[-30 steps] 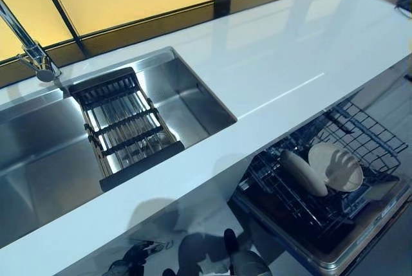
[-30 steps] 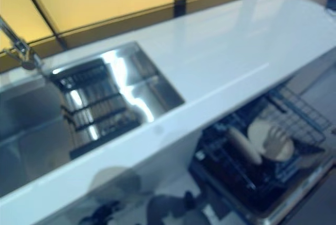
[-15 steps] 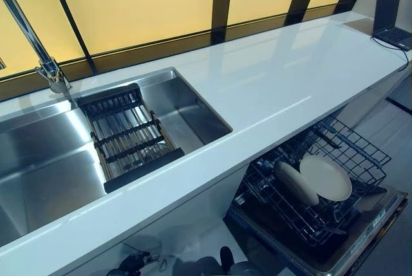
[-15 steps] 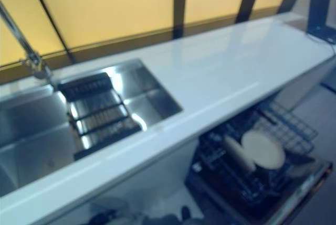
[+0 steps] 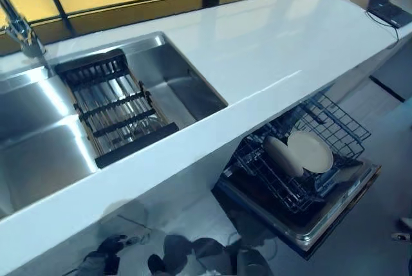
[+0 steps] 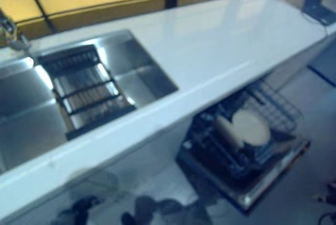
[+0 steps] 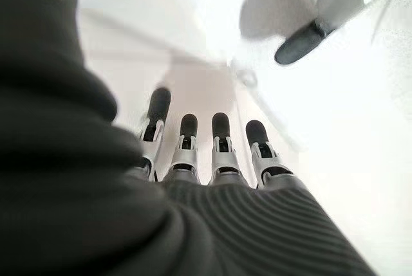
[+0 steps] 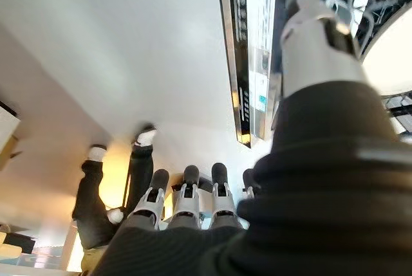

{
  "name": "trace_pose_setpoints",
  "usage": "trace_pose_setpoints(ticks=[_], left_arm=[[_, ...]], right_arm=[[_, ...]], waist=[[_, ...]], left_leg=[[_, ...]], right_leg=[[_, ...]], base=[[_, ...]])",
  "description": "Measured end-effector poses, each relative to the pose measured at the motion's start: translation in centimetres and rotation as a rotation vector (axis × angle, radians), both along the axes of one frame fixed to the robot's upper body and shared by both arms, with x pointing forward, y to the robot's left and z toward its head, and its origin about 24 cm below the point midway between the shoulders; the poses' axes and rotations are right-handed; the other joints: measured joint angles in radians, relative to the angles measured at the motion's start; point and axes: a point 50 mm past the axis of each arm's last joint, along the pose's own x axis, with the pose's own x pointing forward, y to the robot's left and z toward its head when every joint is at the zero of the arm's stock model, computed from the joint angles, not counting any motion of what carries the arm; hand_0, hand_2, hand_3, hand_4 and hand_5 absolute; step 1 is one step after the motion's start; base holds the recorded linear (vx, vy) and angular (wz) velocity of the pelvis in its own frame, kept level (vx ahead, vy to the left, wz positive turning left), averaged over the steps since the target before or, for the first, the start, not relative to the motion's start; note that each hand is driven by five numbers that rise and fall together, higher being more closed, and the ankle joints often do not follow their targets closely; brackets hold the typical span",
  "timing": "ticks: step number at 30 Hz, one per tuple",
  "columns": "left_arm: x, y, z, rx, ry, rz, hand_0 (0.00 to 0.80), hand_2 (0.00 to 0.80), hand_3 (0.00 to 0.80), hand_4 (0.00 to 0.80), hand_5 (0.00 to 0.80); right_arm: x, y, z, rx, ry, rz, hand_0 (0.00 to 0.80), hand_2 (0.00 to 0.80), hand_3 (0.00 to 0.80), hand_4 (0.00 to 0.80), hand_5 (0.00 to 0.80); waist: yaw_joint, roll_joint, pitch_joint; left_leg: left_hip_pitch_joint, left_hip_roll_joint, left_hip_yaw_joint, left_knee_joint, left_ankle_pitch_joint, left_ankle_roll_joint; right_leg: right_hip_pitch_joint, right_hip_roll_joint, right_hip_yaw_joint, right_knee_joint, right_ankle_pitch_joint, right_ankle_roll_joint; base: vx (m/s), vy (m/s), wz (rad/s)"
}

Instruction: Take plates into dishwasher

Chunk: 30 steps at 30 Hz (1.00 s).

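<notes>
Both hands, left (image 7: 212, 154) and right (image 8: 187, 202), we see relaxed and empty; one plate stands tilted on edge in the dishwasher rack (image 5: 335, 121), the other lies nearly flat beside it.

1. The left hand (image 7: 212, 160) has a dark ribbed cover over its back and wrist; silver fingers (image 7: 185, 150) in a row end in rounded black tips.
2. Its thumb (image 7: 322, 12) is pale silver-grey with a dark tip.
3. The right hand (image 8: 193, 205) has the same ribbed dark cover; its fingers (image 8: 215, 192) are silver with black tips; its thumb (image 8: 315, 44) is light grey.
</notes>
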Motion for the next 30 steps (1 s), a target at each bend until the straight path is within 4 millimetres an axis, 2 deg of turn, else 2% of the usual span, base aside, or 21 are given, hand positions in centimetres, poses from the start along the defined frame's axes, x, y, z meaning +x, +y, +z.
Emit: trace_pose_setpoints(ticks=[1, 2, 3, 4, 5, 6, 7, 8, 10, 11, 12, 16, 18, 19, 22, 23, 25, 27, 28, 29, 30], left_arm=[[0.1, 0.4, 0.3, 0.011, -0.004, 0.004, 0.000, 0.000, 0.000, 0.000, 0.000], [0.7, 2.4, 1.7, 0.054, -0.037, 0.039, 0.000, 0.000, 0.000, 0.000, 0.000], [1.1, 3.3, 2.3, 0.065, -0.070, 0.084, 0.000, 0.000, 0.000, 0.000, 0.000], [1.8, 2.9, 2.4, 0.050, -0.103, 0.098, 0.000, 0.000, 0.000, 0.000, 0.000], [3.0, 1.7, 2.3, 0.010, -0.148, 0.107, 0.000, 0.000, 0.000, 0.000, 0.000], [3.9, 0.6, 2.2, -0.027, -0.179, 0.105, 0.000, 0.000, 0.000, 0.000, 0.000], [4.2, 0.3, 2.2, -0.044, -0.201, 0.115, 0.000, 0.000, 0.000, 0.000, 0.000], [4.4, 0.1, 2.2, -0.047, -0.207, 0.118, 0.000, 0.000, 0.000, 0.000, 0.000], [4.8, 0.2, 2.4, -0.044, -0.224, 0.117, 0.000, 0.000, 0.000, 0.000, 0.000], [5.0, 0.0, 2.4, -0.046, -0.230, 0.117, 0.000, 0.000, 0.000, 0.000, 0.000], [5.0, -0.5, 2.2, -0.059, -0.227, 0.113, 0.000, 0.000, 0.000, 0.000, 0.000], [4.2, -0.5, 1.8, -0.056, -0.201, 0.115, 0.000, 0.000, 0.000, 0.000, 0.000], [3.9, -0.5, 1.6, -0.055, -0.192, 0.116, 0.000, 0.000, 0.000, 0.000, 0.000], [3.3, -0.4, 1.4, -0.053, -0.174, 0.121, 0.000, 0.000, 0.000, 0.000, 0.000], [1.7, 0.0, 0.7, -0.042, -0.124, 0.152, 0.000, 0.000, 0.000, 0.000, 0.000], [1.5, 0.0, 0.7, -0.040, -0.118, 0.159, 0.000, 0.000, 0.000, 0.000, 0.000], [-1.1, 0.0, -0.4, -0.044, -0.059, 0.235, 0.000, 0.000, 0.000, 0.000, 0.000], [-3.1, -0.6, -1.5, -0.063, -0.006, 0.276, 0.000, 0.000, 0.000, 0.000, 0.000], [-4.1, -1.3, -2.1, -0.084, 0.027, 0.294, 0.000, 0.000, 0.000, 0.000, 0.000], [-4.2, -1.6, -2.4, -0.093, 0.036, 0.299, 0.000, 0.000, 0.000, 0.000, 0.000], [-4.2, -1.6, -2.4, -0.094, 0.031, 0.296, 0.000, 0.000, 0.000, 0.000, 0.000]], right_arm=[[0.4, 0.1, -0.1, 0.002, -0.005, 0.004, 0.000, 0.000, 0.000, 0.000, 0.000], [2.3, 1.2, -0.8, 0.028, -0.035, 0.023, 0.000, 0.000, 0.000, 0.000, 0.000], [3.2, 2.1, -1.5, 0.069, -0.055, 0.016, 0.000, 0.000, 0.000, 0.000, 0.000], [3.4, 2.3, -1.8, 0.094, -0.065, -0.007, 0.000, 0.000, 0.000, 0.000, 0.000], [3.5, 2.4, -2.0, 0.115, -0.073, -0.032, 0.000, 0.000, 0.000, 0.000, 0.000], [3.4, 2.3, -2.3, 0.134, -0.071, -0.065, 0.000, 0.000, 0.000, 0.000, 0.000], [3.5, 2.8, -3.0, 0.176, -0.070, -0.092, 0.000, 0.000, 0.000, 0.000, 0.000], [3.4, 3.3, -3.6, 0.209, -0.068, -0.106, 0.000, 0.000, 0.000, 0.000, 0.000], [2.8, 3.9, -4.6, 0.258, -0.067, -0.142, 0.000, 0.000, 0.000, 0.000, 0.000], [2.7, 3.9, -4.8, 0.267, -0.068, -0.155, 0.000, 0.000, 0.000, 0.000, 0.000], [1.6, 4.0, -5.5, 0.299, -0.052, -0.207, 0.000, 0.000, 0.000, 0.000, 0.000], [0.2, 4.6, -6.8, 0.344, 0.006, -0.276, 0.000, 0.000, 0.000, 0.000, 0.000], [0.1, 4.8, -7.0, 0.370, -0.003, -0.295, 0.000, 0.000, 0.000, 0.000, 0.000], [0.1, 4.9, -7.1, 0.382, -0.005, -0.302, 0.000, 0.000, 0.000, 0.000, 0.000], [0.0, 5.0, -7.3, 0.415, -0.025, -0.336, 0.000, 0.000, 0.000, 0.000, 0.000], [-0.1, 5.0, -7.4, 0.422, -0.027, -0.347, 0.000, 0.000, 0.000, 0.000, 0.000], [-0.7, 5.0, -7.7, 0.450, -0.035, -0.404, 0.000, 0.000, 0.000, 0.000, 0.000], [-1.0, 5.0, -7.7, 0.462, -0.061, -0.440, 0.000, 0.000, 0.000, 0.000, 0.000], [-1.5, 5.1, -8.0, 0.483, -0.098, -0.497, 0.000, 0.000, 0.000, 0.000, 0.000], [-1.9, 5.4, -8.5, 0.503, -0.115, -0.540, 0.000, 0.000, 0.000, 0.000, 0.000], [-2.2, 6.0, -9.1, 0.529, -0.132, -0.575, 0.000, 0.000, 0.000, 0.000, 0.000]], waist=[[0.013, -0.001, -0.001], [0.040, -0.033, 0.000], [0.057, -0.042, 0.007], [0.073, -0.018, 0.012], [0.071, -0.007, 0.018], [0.069, 0.005, 0.022], [0.087, 0.001, 0.026], [0.091, 0.001, 0.027], [0.090, -0.028, 0.047], [0.088, -0.020, 0.054], [0.083, -0.012, 0.058], [0.066, -0.002, 0.061], [0.069, 0.023, 0.074], [0.071, 0.051, 0.073], [0.087, 0.099, 0.074], [0.089, 0.103, 0.074], [0.092, 0.127, 0.067], [0.092, 0.137, 0.063], [0.092, 0.138, 0.063], [0.091, 0.125, 0.065], [0.092, 0.103, 0.067]], left_leg=[[-0.013, 0.014, -0.006, 0.015, -0.001, -0.002], [-0.047, 0.045, -0.066, 0.060, -0.005, -0.022], [-0.053, 0.079, -0.095, 0.076, 0.013, -0.049], [-0.077, 0.120, -0.138, 0.106, 0.020, -0.060], [-0.152, 0.124, -0.189, 0.174, -0.010, -0.092], [-0.180, 0.085, -0.212, 0.195, -0.031, -0.120], [-0.177, 0.072, -0.240, 0.172, -0.033, -0.117], [-0.176, 0.075, -0.251, 0.160, -0.007, -0.132], [-0.181, 0.079, -0.267, 0.161, 0.019, -0.142], [-0.184, 0.087, -0.277, 0.158, 0.025, -0.145], [-0.184, 0.097, -0.288, 0.126, 0.049, -0.134], [-0.156, 0.073, -0.279, 0.067, 0.054, -0.128], [-0.131, 0.078, -0.275, 0.057, 0.069, -0.126], [-0.127, 0.084, -0.278, 0.057, 0.076, -0.127], [-0.105, 0.107, -0.279, 0.034, 0.115, -0.135], [-0.094, 0.114, -0.280, 0.023, 0.123, -0.138], [-0.042, 0.137, -0.282, -0.032, 0.158, -0.094], [-0.036, 0.137, -0.276, -0.029, 0.177, 0.001], [-0.051, 0.124, -0.271, -0.016, 0.255, 0.039], [-0.072, 0.111, -0.271, -0.008, 0.354, 0.021], [-0.092, 0.079, -0.279, -0.024, 0.465, 0.056]], right_leg=[[0.019, -0.010, -0.003, -0.051, 0.018, -0.002], [0.095, 0.001, -0.005, -0.201, 0.222, -0.040], [0.139, 0.032, -0.056, -0.264, 0.169, 0.003], [0.152, 0.073, -0.083, -0.291, 0.141, 0.002], [0.152, 0.094, -0.108, -0.299, 0.107, -0.012], [0.134, 0.099, -0.108, -0.299, 0.084, -0.022], [0.114, 0.109, -0.105, -0.299, 0.070, -0.027], [0.110, 0.122, -0.109, -0.297, 0.045, -0.034], [0.120, 0.128, -0.111, -0.298, -0.021, -0.034], [0.123, 0.141, -0.110, -0.300, -0.022, -0.038], [0.113, 0.155, -0.111, -0.287, -0.028, -0.053], [0.097, 0.132, -0.104, -0.235, -0.050, -0.047], [0.094, 0.126, -0.097, -0.186, -0.067, -0.048], [0.064, 0.122, -0.093, -0.109, -0.106, -0.052], [-0.008, 0.135, -0.076, 0.074, -0.204, -0.080], [-0.013, 0.137, -0.074, 0.093, -0.219, -0.085], [-0.019, 0.169, -0.075, 0.164, -0.279, -0.115], [-0.022, 0.175, -0.078, 0.194, -0.306, -0.130], [-0.019, 0.175, -0.070, 0.198, -0.314, -0.140], [-0.013, 0.174, -0.062, 0.185, -0.313, -0.151], [-0.015, 0.160, -0.056, 0.178, -0.313, -0.177]], base=[[-0.386, -0.492, -0.83], [-0.333, -0.403, -0.50], [-0.413, -0.410, -0.48], [-0.372, -0.302, -0.02], [-0.365, -0.277, 0.08], [-0.334, -0.238, -0.05], [-0.324, -0.214, -0.32], [-0.356, -0.187, -0.23], [-0.273, -0.120, 0.06], [-0.182, -0.073, 0.12], [-0.158, -0.064, 0.18], [-0.147, -0.092, 0.14], [-0.184, -0.171, -0.01], [-0.155, -0.220, 0.05], [-0.120, -0.262, -0.01], [-0.052, -0.214, 0.05], [-0.070, -0.240, 0.07], [-0.133, -0.190, 0.11], [-0.194, -0.213, 0.29], [-0.244, -0.227, 0.44], [-0.162, -0.143, 0.45]])
